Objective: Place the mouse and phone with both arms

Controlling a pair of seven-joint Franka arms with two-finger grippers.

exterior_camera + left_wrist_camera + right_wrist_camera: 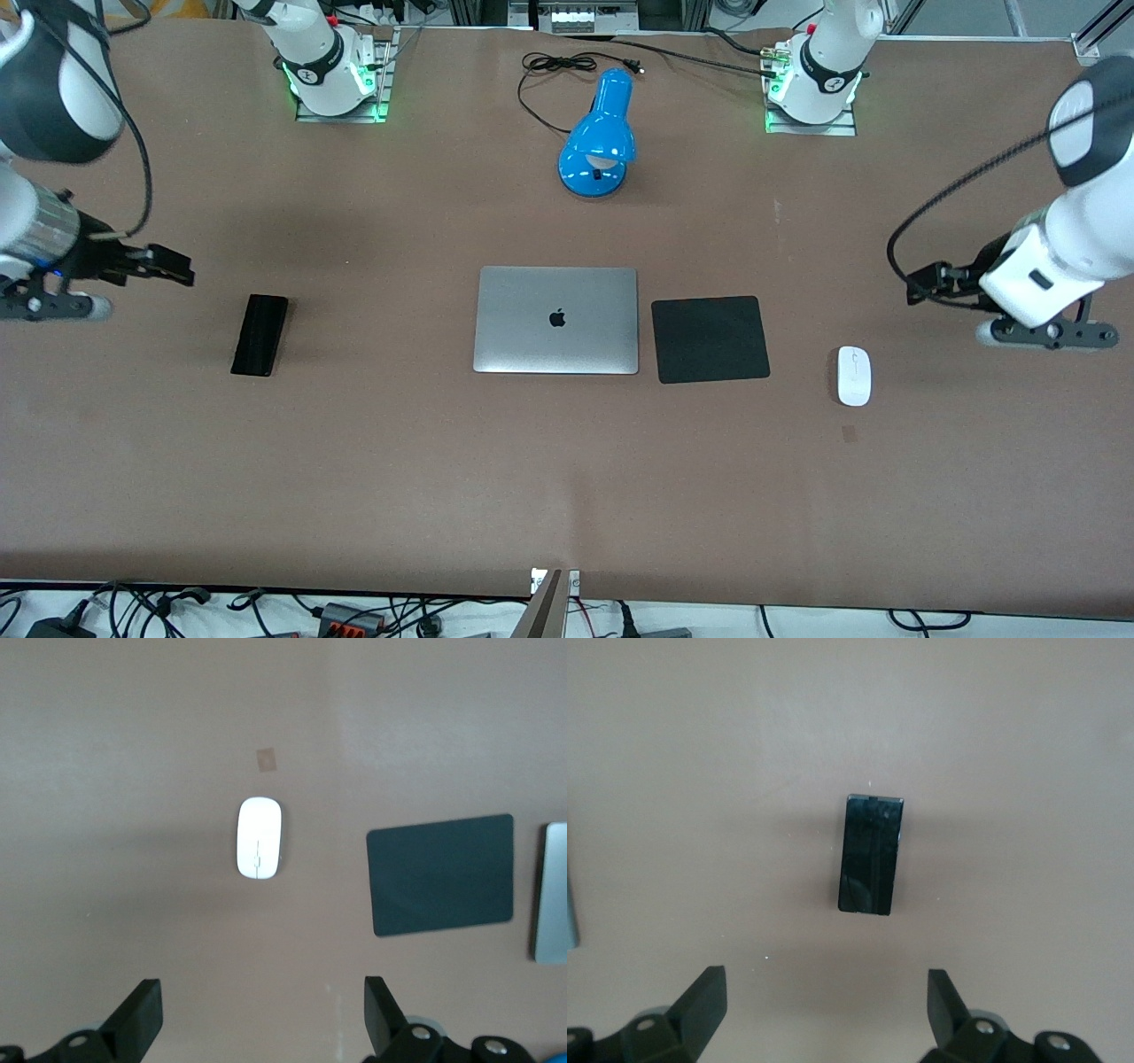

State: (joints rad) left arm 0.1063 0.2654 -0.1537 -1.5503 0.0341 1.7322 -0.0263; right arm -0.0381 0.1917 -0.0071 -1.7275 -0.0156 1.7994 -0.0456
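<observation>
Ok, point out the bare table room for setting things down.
Widest bare stretch: the table nearer the front camera than the phone, laptop, mouse pad and mouse. Also free between phone and laptop. Laptop and pad sit close together.

Brown table (443,487) carries: closed silver laptop (555,320), black pad (710,339) beside it, white mouse (854,376), black phone (260,335), blue lamp (599,135).
</observation>
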